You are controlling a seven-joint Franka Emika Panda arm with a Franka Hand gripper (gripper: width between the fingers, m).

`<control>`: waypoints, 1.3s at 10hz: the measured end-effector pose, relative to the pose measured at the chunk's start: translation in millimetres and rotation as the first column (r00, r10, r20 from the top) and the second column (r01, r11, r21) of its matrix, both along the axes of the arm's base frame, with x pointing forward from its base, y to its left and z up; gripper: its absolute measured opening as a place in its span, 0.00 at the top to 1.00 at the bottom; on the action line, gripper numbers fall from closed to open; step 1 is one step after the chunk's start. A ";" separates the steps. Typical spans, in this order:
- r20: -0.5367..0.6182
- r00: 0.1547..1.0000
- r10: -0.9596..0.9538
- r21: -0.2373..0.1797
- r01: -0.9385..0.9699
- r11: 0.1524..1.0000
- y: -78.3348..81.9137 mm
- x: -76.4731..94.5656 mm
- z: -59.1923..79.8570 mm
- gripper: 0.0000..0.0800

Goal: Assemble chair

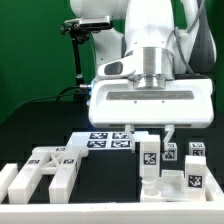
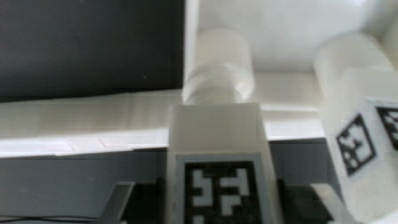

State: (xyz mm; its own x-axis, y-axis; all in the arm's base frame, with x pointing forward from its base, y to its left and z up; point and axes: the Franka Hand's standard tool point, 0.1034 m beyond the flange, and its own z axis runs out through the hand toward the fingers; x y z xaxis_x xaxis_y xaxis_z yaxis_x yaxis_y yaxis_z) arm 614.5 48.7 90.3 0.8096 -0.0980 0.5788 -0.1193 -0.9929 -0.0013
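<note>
The chair lies in loose white tagged parts on the black table. In the exterior view an upright white post (image 1: 148, 153) stands at the front right on another white piece (image 1: 151, 181). My gripper (image 1: 150, 140) comes down at a slant over it, one finger on each side, shut on the post. The wrist view looks along that post (image 2: 217, 150): its tag fills the space between the two dark fingers (image 2: 128, 198). A second tagged part (image 2: 356, 120) lies beside it. A ladder-like frame (image 1: 50, 165) lies at the exterior view's left.
The marker board (image 1: 110, 140) lies flat behind the post. More tagged blocks (image 1: 195, 165) stand at the exterior view's right. A low white border rail (image 1: 100, 210) runs along the front. A black camera stand (image 1: 78, 55) rises at the back.
</note>
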 end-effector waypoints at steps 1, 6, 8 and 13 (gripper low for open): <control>-0.001 1.000 0.000 -0.002 0.000 1.000 -0.2 0.7 -3.1 0.64; 0.001 1.000 0.002 -0.006 -0.002 1.000 0.2 3.0 -7.0 0.64; 0.010 1.000 0.002 -0.009 -0.002 1.000 -0.4 4.0 -7.3 0.64; 0.007 1.000 0.003 -0.008 -0.003 1.000 -0.4 10.2 -7.0 0.64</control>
